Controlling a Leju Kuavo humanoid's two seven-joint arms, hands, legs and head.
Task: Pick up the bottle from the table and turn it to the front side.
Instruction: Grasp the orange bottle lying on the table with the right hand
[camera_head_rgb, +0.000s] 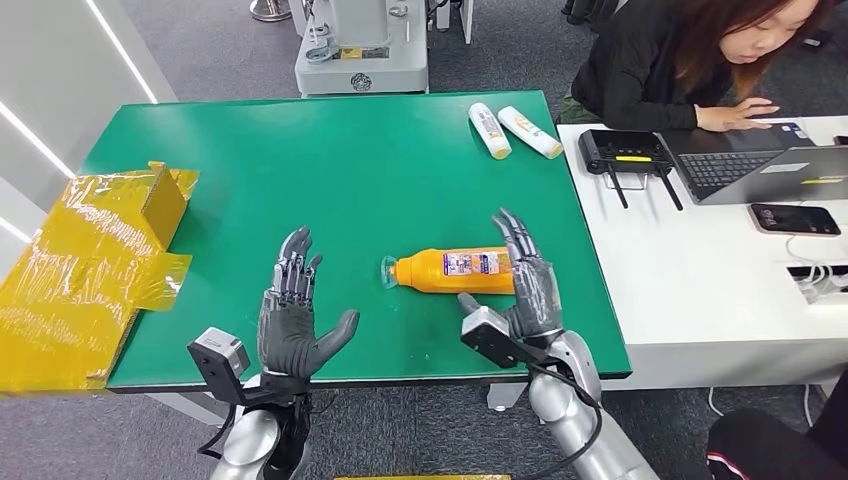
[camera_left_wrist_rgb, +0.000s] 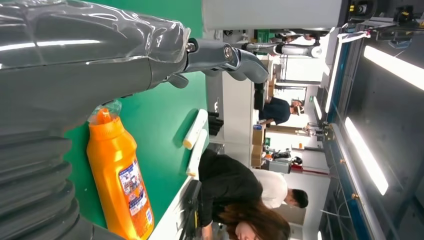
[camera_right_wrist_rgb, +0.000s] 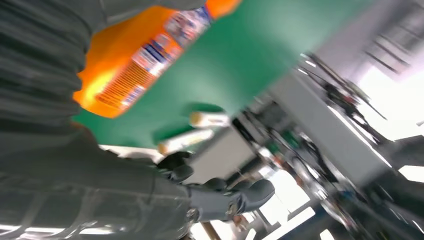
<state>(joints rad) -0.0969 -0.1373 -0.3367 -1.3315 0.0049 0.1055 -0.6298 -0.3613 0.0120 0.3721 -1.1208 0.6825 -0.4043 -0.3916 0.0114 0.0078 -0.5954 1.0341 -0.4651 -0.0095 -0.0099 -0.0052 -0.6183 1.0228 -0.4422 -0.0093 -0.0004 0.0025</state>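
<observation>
An orange plastic bottle (camera_head_rgb: 455, 271) lies on its side near the front of the green desk (camera_head_rgb: 330, 160), its clear-capped neck towards the robot's left and a printed white-and-blue label facing up. The right hand (camera_head_rgb: 528, 285) stands at the bottle's base end with fingers straight and spread; it seems to hover above the base without touching, though the blurred wrist view leaves that unsure. The left hand (camera_head_rgb: 293, 318) hovers open and empty, apart from the bottle. Two white tubes (camera_head_rgb: 512, 129) lie at the far corner.
</observation>
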